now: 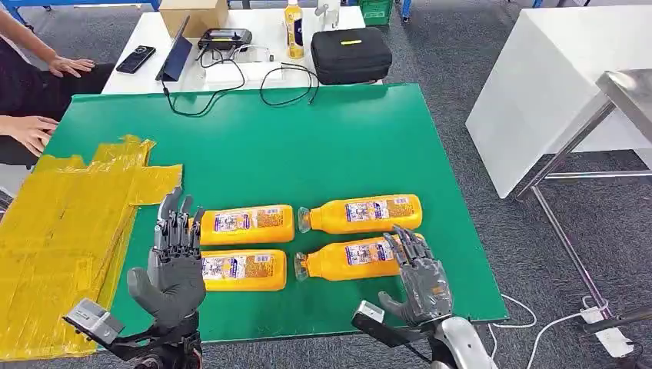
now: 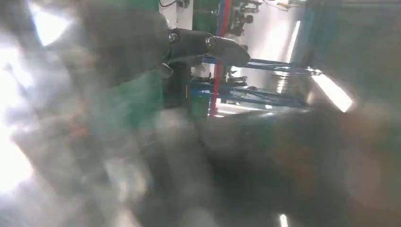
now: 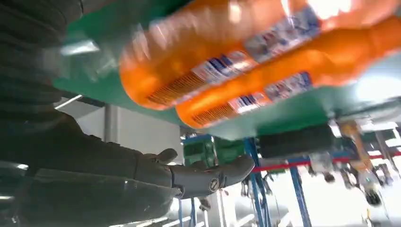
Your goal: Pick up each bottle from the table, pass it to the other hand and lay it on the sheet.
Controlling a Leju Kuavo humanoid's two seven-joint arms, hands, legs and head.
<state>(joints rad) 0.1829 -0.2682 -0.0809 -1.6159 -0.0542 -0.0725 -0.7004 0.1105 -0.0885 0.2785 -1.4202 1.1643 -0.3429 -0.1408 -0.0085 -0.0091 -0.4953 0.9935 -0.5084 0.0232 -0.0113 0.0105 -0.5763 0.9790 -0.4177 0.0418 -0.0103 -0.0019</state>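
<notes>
- Four orange bottles are lying on their sides on the green table (image 1: 307, 146), in two rows of two
- Far-left bottle (image 1: 247, 224) and far-right bottle (image 1: 361, 214) are making up the back row; near-left bottle (image 1: 244, 270) and near-right bottle (image 1: 350, 260) are sitting just in front of them
- The right pair's necks are pointing toward the left pair
- Left hand (image 1: 174, 260) is hovering at the left ends of the left pair, fingers straight and apart, holding nothing
- Right hand (image 1: 417, 275) is hanging over the base end of the near-right bottle, fingers spread, empty; whether it is touching the bottle cannot be told
- Right wrist view is showing two bottles close up, blurred, with the thumb (image 3: 208, 177) standing clear of them
- Left wrist view is too blurred to read beyond a dark finger (image 2: 208, 45)
- Yellow sheet (image 1: 65, 223) is lying crumpled on the table's left side, no bottle on it
- A person's hands (image 1: 31, 131) are resting at the far-left edge
- Black case (image 1: 350, 55), an upright bottle (image 1: 294, 29) and cables are sitting on the white table (image 1: 154, 34) behind
</notes>
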